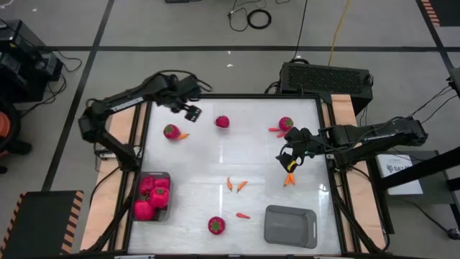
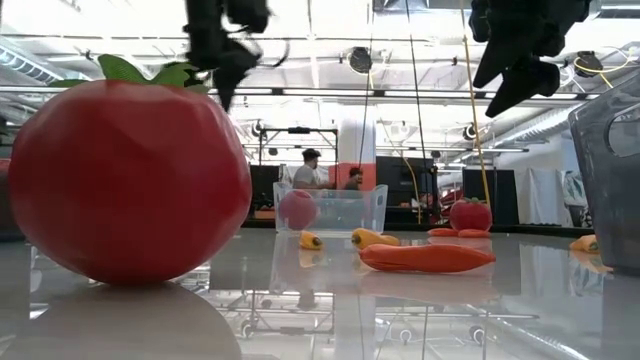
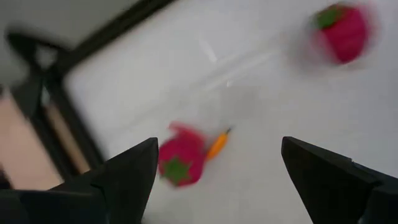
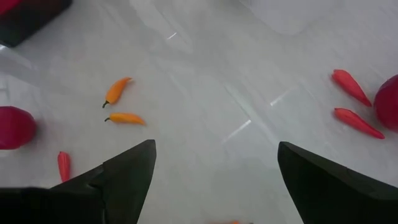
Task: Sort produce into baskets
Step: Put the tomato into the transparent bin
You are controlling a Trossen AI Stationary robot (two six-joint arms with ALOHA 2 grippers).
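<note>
My left gripper (image 1: 188, 109) (image 3: 219, 142) is open and empty, above the table's far left. It is beyond a magenta-red piece with a green top (image 1: 171, 132) (image 3: 180, 163) and a small orange piece (image 1: 183, 135) that lie on the table. My right gripper (image 1: 291, 162) (image 4: 216, 143) is open and empty, above the right side. It hangs over an orange piece (image 1: 290, 178). One grey bin (image 1: 152, 196) at the near left holds several magenta pieces. The other grey bin (image 1: 290, 225) stands at the near right. The clear tray (image 2: 340, 210) shows in the low view.
Loose on the table lie a red piece (image 1: 222, 121), a red piece with slender red ones (image 1: 285, 124), two orange pieces (image 1: 236, 185), a red slender piece (image 1: 243, 215) and a round red one with a green top (image 1: 215, 225). A black box (image 1: 327, 78) stands behind the table.
</note>
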